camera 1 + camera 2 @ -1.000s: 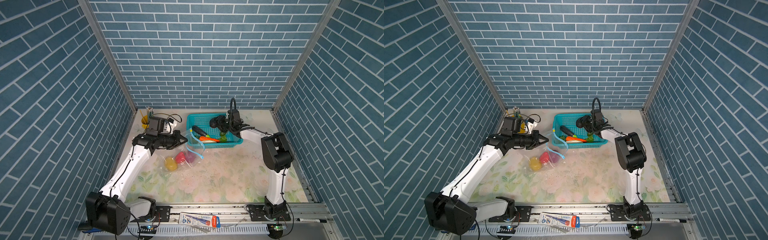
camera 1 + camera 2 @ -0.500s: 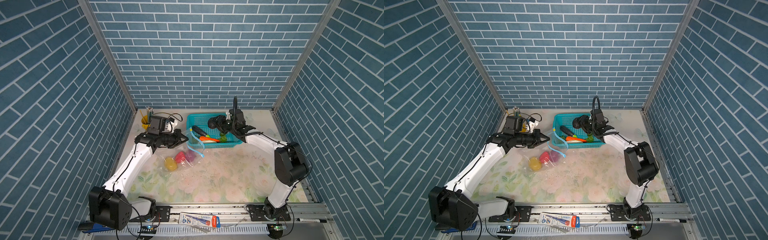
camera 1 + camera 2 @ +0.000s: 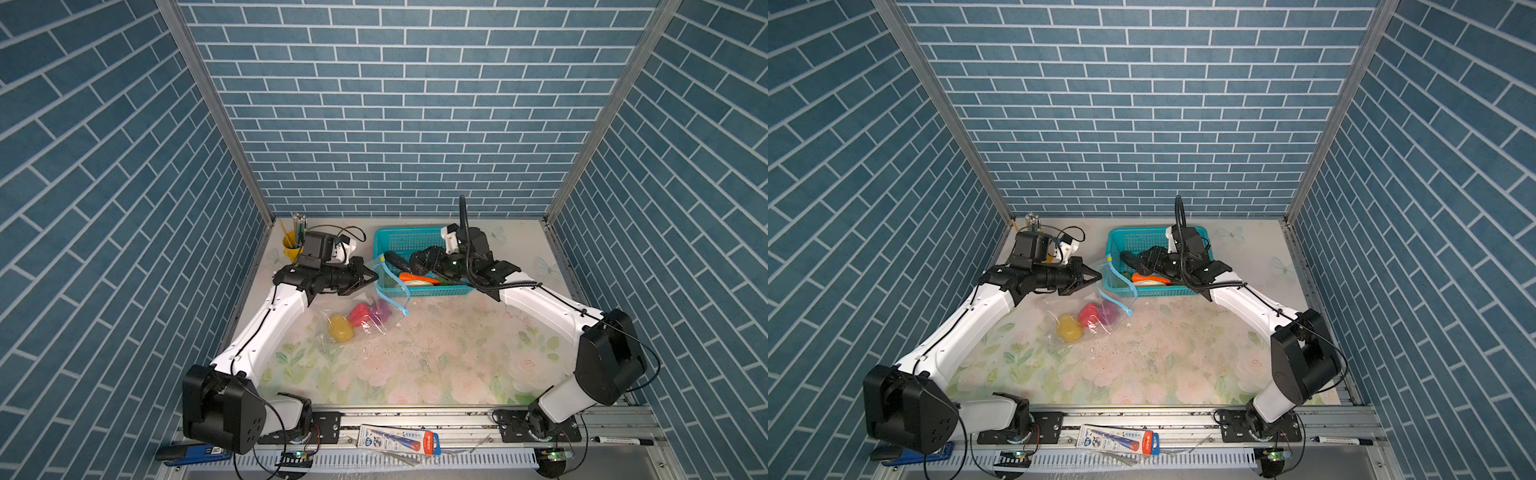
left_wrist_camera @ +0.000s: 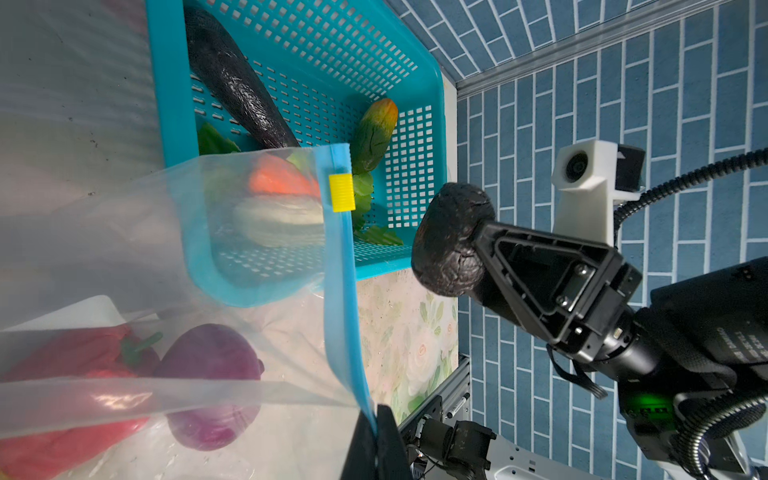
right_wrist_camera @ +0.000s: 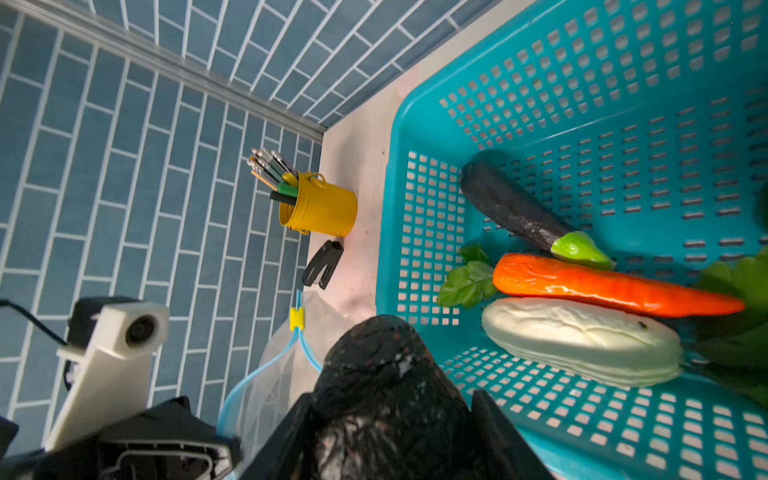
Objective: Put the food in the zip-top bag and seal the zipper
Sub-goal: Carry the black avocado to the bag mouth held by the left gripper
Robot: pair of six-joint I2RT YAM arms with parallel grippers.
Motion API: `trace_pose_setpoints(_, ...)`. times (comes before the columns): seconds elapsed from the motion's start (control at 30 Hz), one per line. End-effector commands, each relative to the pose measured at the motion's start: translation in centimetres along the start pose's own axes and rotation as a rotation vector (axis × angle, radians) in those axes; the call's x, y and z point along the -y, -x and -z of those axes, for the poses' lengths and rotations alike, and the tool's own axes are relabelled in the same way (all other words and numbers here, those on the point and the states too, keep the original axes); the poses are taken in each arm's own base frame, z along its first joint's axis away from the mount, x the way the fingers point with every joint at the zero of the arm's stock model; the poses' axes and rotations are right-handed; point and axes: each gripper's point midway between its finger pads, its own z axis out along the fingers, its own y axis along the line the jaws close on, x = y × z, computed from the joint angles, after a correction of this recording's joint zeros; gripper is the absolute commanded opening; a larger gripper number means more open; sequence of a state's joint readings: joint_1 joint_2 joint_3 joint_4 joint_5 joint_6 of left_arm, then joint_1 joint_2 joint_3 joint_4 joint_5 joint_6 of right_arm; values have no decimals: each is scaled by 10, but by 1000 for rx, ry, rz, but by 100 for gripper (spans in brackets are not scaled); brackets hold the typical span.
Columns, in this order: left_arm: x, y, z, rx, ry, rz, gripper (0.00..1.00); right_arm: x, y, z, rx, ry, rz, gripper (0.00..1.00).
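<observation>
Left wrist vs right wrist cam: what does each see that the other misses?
Left wrist only: red pepper and purple onion inside the zip-top bag. Right wrist only: yellow pencil cup, black stapler. Both: the bag, teal basket, eggplant, carrot, white radish, yellow slider, and the dark lumpy piece in the right gripper.
</observation>
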State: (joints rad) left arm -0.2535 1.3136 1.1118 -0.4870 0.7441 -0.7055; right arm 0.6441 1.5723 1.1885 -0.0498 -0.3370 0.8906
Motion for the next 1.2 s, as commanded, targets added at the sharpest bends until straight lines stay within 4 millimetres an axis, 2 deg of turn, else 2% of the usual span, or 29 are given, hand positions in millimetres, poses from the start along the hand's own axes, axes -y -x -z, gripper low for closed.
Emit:
trace_pose_setpoints(0.0,0,4,-2,2,-12,-2,0,-13,-14,6,-29,28,106,26)
trace_pose_setpoints(0.17,1,4,-2,1,-15,-1,0,-28,-30,-2,-81,38,174,26)
trace_pose_setpoints(0.57,4,5,1,-1,-11,-2,0,-27,-49,-26,-149,-7,171,27)
trace_pose_setpoints(0.73,2,4,0,-6,-2,1,0,-34,-61,-38,-170,14,166,27)
trace_pose_setpoints(1.17,4,5,0,-2,-10,-1,0,-39,-83,-46,-210,-23,281,28)
